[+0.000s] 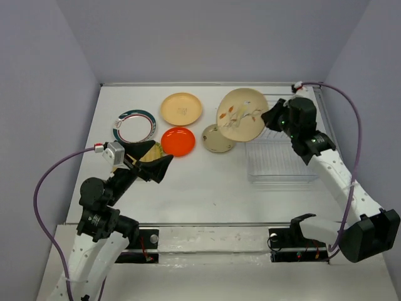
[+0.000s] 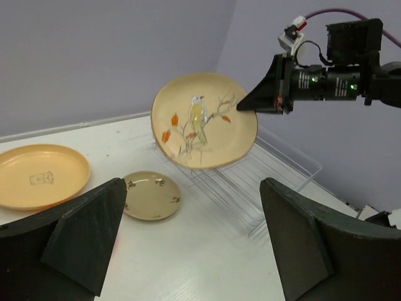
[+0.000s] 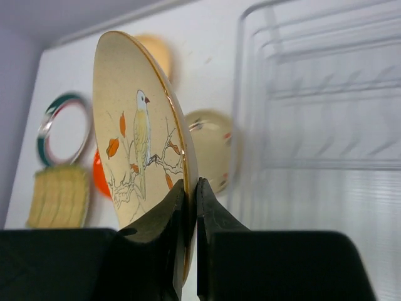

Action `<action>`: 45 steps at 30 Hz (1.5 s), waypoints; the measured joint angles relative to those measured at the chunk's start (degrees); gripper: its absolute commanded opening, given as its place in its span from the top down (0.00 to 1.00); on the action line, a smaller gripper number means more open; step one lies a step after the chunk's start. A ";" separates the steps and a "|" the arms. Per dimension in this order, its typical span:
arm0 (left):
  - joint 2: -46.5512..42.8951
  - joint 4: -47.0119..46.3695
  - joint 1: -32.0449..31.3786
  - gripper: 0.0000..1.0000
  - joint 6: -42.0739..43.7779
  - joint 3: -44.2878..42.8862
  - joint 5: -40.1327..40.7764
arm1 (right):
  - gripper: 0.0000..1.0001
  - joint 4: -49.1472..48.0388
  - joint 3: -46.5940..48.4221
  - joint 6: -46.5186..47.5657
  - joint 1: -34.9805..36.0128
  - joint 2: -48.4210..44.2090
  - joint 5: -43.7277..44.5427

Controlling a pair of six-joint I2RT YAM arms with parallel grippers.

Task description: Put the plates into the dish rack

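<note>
Clamping the rim of the bird plate point(image 1: 241, 114), the right gripper point(image 1: 268, 118) had its jaws pressed together on it and held it tilted on edge in the air, above the left end of the dish rack point(image 1: 285, 164) and not yet between the prongs. No plate could be seen standing in the rack, so none of the six counted as loaded. Five lay flat on the table point(image 1: 207, 194): the green-rimmed plate point(image 1: 135, 126), the peach plate point(image 1: 182, 108), the orange-red plate point(image 1: 178, 141), the small beige plate point(image 1: 214, 140) and the yellow plate point(image 1: 148, 152). The left gripper point(image 1: 160, 161) hovered by the yellow one, jaws wide apart, holding nothing. The job looked barely begun.
</note>
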State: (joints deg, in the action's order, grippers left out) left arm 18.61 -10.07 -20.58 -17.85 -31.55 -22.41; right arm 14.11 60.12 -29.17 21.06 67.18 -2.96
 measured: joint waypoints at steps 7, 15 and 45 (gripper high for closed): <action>-1.97 0.07 -3.89 0.01 0.04 0.02 -0.07 | 0.93 7.15 8.48 4.46 -13.46 -1.40 21.92; -3.06 0.98 -8.83 0.01 0.85 0.02 -0.09 | 0.93 9.62 17.84 19.52 -17.16 5.79 38.18; -3.72 3.96 -14.10 0.01 2.60 0.02 0.63 | 0.93 -8.09 12.52 51.84 -19.10 14.21 42.73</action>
State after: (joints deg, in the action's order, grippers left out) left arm 14.90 -6.11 -34.68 -15.25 -31.53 -21.78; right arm 6.02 72.64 22.68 1.96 81.38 39.77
